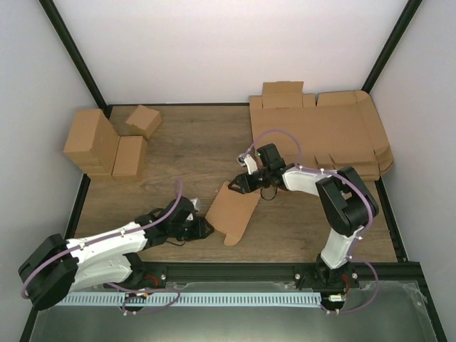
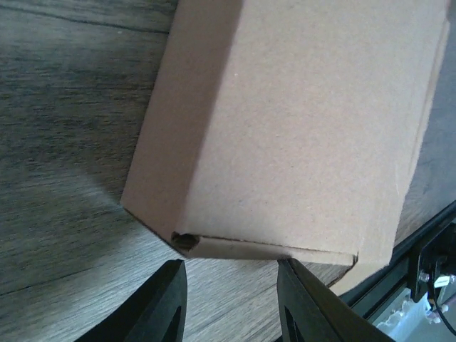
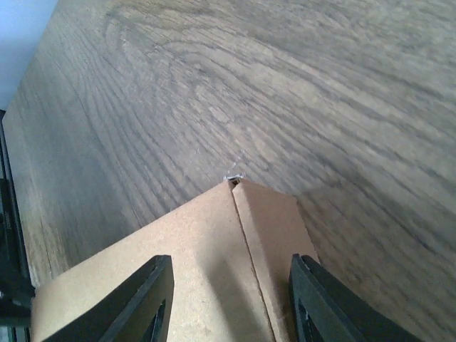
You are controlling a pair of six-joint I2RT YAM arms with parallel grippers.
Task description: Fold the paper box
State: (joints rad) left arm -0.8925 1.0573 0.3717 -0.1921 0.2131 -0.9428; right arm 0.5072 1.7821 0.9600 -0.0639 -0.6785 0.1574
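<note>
1. Paper box (image 1: 231,210) lay on the table (image 1: 299,228) near its middle, a little toward 6 o'clock; long axis ran roughly from 1 o'clock to 7 o'clock; a flap jutted out at the 6 o'clock end.
2. Left gripper (image 1: 205,228) sat low over the wood at the box's 8 o'clock; in the left wrist view its fingers (image 2: 167,303) stood apart with nothing between them; the box's end lay just beyond the tips, toward 12 o'clock in that view; no contact seen.
3. Same view: the box (image 2: 299,142) showed plain brown folded faces; a small dark gap sat at the near corner where the panels met.
4. Right gripper (image 1: 239,184) hung at the box's 12 o'clock corner; in the right wrist view its fingers (image 3: 153,303) stood apart, with the box corner (image 3: 214,271) between and beneath them; could not tell whether they pinched the cardboard.
5. Pile of flat cardboard sheets (image 1: 320,135) lay at the table's 2 o'clock; group of blocky brown boxes (image 1: 100,146) stood at 10 o'clock; only the blocky boxes well apart from the paper box.
</note>
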